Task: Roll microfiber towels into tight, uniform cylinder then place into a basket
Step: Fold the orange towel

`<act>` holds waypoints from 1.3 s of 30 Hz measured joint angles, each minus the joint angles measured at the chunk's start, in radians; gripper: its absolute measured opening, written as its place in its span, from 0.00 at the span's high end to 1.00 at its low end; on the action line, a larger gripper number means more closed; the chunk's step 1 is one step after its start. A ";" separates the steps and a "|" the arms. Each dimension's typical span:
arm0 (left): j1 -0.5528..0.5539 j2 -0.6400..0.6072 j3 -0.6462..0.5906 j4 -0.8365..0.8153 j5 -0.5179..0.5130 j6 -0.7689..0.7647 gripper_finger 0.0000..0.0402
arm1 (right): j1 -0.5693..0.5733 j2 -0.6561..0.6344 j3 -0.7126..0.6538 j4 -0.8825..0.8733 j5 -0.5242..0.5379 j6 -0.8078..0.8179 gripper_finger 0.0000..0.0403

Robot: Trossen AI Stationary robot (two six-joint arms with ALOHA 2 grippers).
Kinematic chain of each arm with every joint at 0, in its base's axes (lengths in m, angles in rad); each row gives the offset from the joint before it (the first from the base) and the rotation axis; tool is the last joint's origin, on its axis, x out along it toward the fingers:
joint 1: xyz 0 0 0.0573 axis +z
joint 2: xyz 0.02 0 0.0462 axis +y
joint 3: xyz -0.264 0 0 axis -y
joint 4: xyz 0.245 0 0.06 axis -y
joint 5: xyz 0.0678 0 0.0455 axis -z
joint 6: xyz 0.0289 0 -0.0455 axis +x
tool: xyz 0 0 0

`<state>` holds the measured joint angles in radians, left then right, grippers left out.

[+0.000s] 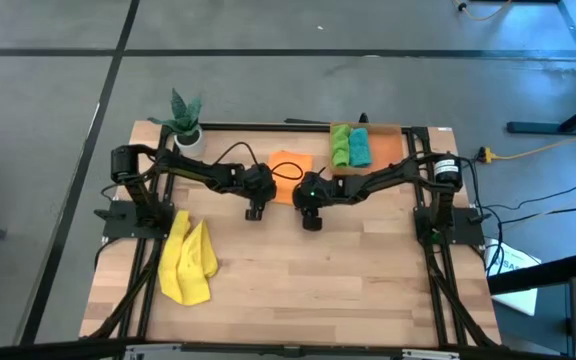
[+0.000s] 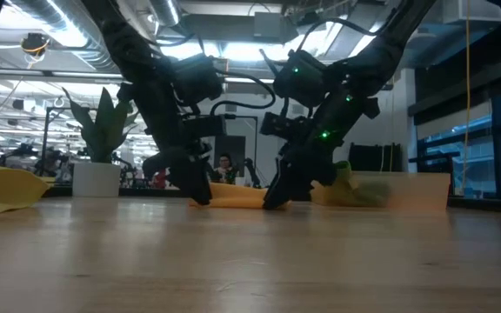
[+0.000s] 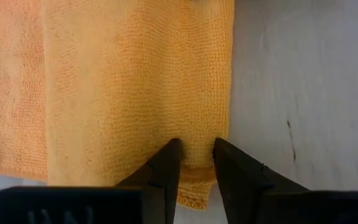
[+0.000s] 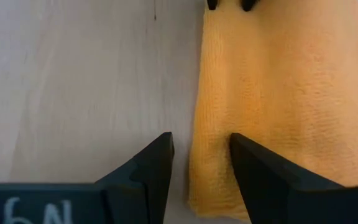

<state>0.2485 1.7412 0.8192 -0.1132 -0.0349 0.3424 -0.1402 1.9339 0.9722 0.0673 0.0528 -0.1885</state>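
Note:
An orange towel (image 1: 290, 172) lies folded flat on the wooden table, between my two grippers. My left gripper (image 3: 196, 155) is open, tips down at the towel's near left corner. My right gripper (image 4: 201, 152) is open astride the towel's edge at its near right corner. At the far right, a rolled green towel (image 1: 340, 146) and a rolled teal one (image 1: 360, 148) lie side by side in the orange basket (image 1: 393, 150). A yellow towel (image 1: 188, 262) lies crumpled at the near left. My left gripper has both fingertips (image 3: 166, 158) down on the orange towel's near left corner (image 3: 194, 186), slanting down from the table's left. Cloth shows in the gap between them and lies flat on the table. Whether they pinch it, I cannot tell. My right gripper has one fingertip (image 4: 244, 155) on the orange towel just inside its edge (image 4: 197, 168), near the near right corner, and the other over bare wood. The fingers slant down from the table's right. The towel lies flat.
A small potted plant (image 1: 184, 120) stands at the far left corner. Bare wood spreads across the table's near half (image 1: 308, 290). In the low view, a person sits in the room beyond the table.

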 joint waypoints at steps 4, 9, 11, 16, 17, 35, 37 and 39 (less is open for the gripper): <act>-0.001 0.001 0.000 -0.006 0.005 0.000 0.85 | 0.000 0.001 0.000 -0.005 0.003 0.061 0.69; -0.002 0.001 -0.001 -0.009 0.005 -0.004 0.98 | -0.001 0.003 0.002 -0.012 0.024 0.105 0.91; -0.002 0.001 -0.001 -0.010 0.004 -0.023 0.99 | -0.002 0.002 0.002 -0.014 0.023 0.116 0.97; -0.003 -0.008 0.003 -0.072 0.063 -0.105 1.00 | -0.005 -0.002 0.001 -0.021 -0.078 0.207 0.98; -0.006 -0.013 0.006 -0.092 0.080 -0.125 1.00 | -0.003 -0.006 0.001 -0.022 -0.109 0.226 0.98; 0.028 -0.082 0.166 -0.382 0.397 -0.347 1.00 | -0.018 -0.113 -0.002 -0.064 -0.354 0.600 0.99; 0.044 -0.082 0.186 -0.393 0.386 -0.368 1.00 | -0.026 -0.113 -0.002 -0.064 -0.343 0.646 0.99; 0.058 -0.082 0.202 -0.394 0.385 -0.370 1.00 | -0.036 -0.113 0.000 -0.066 -0.341 0.656 0.99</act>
<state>0.3065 1.6592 1.0211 -0.5067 0.3496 -0.0272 -0.1762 1.8206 0.9718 0.0014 -0.2885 0.4677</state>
